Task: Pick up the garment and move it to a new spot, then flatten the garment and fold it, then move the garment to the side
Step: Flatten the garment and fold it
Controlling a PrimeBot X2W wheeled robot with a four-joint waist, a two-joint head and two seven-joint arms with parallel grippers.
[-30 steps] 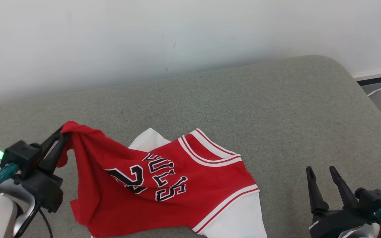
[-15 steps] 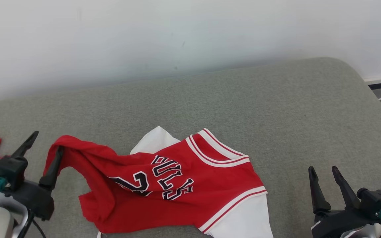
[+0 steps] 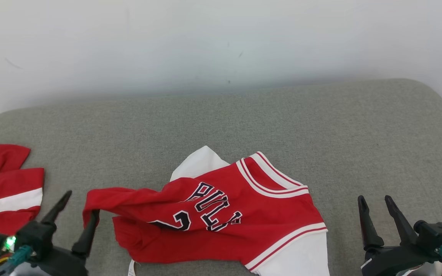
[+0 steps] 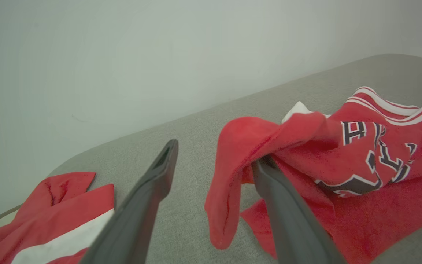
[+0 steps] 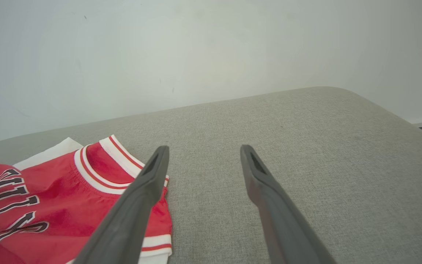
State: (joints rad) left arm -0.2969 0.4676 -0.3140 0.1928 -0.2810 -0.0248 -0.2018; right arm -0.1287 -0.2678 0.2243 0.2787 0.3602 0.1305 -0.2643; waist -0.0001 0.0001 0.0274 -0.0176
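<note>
Your left gripper [image 3: 81, 203] is spread wide, yet a corner of the garment [image 3: 225, 218] drapes over one finger, so slide out low and clear before flattening. It lies crumpled mid-cushion [image 3: 244, 115]; your right gripper [image 3: 374, 199], also spread, hovers empty beside it.

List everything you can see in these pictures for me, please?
jersey: one, red with white trim and black lettering, crumpled at the cushion's front middle.
cloth: one, red with a white stripe, at the cushion's left edge.
cushion: one, grey, under both.
wall: one, white, behind.
left gripper: one, dark, open, lower left, jersey corner draped over one finger.
right gripper: one, dark, open, lower right, clear of the jersey.
</note>
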